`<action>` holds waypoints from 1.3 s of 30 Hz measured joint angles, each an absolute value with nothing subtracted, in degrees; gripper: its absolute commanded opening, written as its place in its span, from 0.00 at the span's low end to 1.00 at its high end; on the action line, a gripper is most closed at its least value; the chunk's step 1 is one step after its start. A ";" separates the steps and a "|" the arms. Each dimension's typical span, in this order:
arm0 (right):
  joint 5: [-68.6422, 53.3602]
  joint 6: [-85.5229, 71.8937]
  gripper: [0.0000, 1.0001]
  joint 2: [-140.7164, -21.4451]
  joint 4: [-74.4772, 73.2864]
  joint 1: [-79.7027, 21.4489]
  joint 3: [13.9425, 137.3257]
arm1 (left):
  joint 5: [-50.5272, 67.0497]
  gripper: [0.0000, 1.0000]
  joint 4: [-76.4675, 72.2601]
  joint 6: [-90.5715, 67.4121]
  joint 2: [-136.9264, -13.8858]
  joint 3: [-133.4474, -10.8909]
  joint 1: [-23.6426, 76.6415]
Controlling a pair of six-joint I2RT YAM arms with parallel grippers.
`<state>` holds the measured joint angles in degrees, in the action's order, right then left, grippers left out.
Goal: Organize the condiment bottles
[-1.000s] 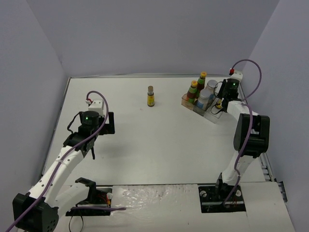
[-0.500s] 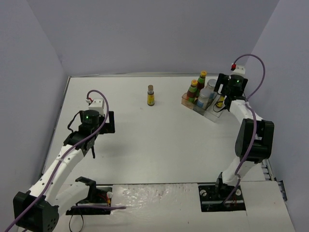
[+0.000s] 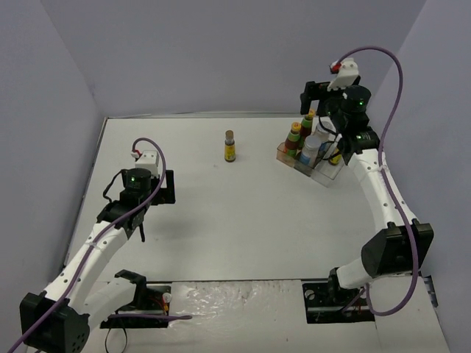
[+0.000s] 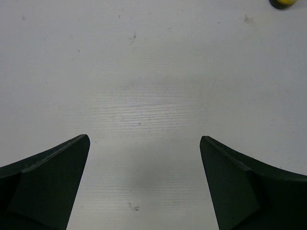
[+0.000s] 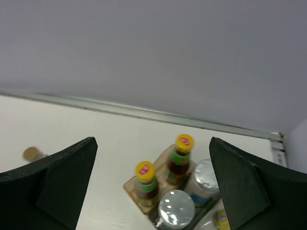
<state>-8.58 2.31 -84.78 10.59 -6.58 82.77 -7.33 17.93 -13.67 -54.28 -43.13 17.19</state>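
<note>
Five condiment bottles stand in the clear tray (image 3: 321,176) at the back right: two dark red ones with yellow caps (image 3: 295,137) (image 3: 307,122), two white jars with silver lids (image 3: 311,149) (image 3: 324,134) and a slim brown yellow-labelled bottle (image 3: 336,157). The right wrist view looks down on the red bottles (image 5: 145,184) (image 5: 181,155), the jars (image 5: 176,208) (image 5: 204,177) and the brown bottle's cap (image 5: 220,218). My right gripper (image 3: 318,103) (image 5: 152,141) hangs open high above them, holding nothing. Another slim brown bottle (image 3: 230,145) stands alone mid-table at the back. My left gripper (image 3: 168,188) (image 4: 144,139) is open over bare table.
The tray's orange-tinted compartment (image 5: 160,162) holds the two red bottles. Walls rise close behind and to the right of the tray. The lone bottle's base (image 4: 283,3) shows at the top right corner of the left wrist view.
My right gripper has opened and risen from the tray's right end, leaving the slim brown bottle standing there. The left arm has not moved.
</note>
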 measured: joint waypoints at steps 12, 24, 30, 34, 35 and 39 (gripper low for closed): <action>-15.12 3.66 1.00 -105.88 7.89 -23.73 92.72 | -7.39 0.97 17.91 -13.66 -54.23 -43.13 17.19; -18.20 4.64 0.85 -125.53 10.04 -27.91 99.88 | -8.58 0.97 18.01 -13.48 -53.30 -43.13 17.19; -18.30 4.55 0.66 -127.42 11.70 -28.18 100.62 | -8.88 0.97 18.09 -13.47 -53.30 -43.13 17.19; -18.26 4.34 0.52 -127.42 13.63 -28.21 100.62 | -8.88 0.97 18.09 -13.47 -53.30 -43.13 17.19; -18.25 4.35 0.48 -127.42 13.88 -28.21 100.62 | -8.87 0.97 18.09 -13.47 -53.30 -43.13 17.19; -18.14 4.19 0.27 -127.42 15.11 -28.22 100.51 | -8.86 0.97 18.09 -13.46 -53.32 -43.13 17.19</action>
<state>-18.14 4.19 -127.42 15.11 -28.22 100.51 -8.86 18.09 -13.46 -53.32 -43.13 17.19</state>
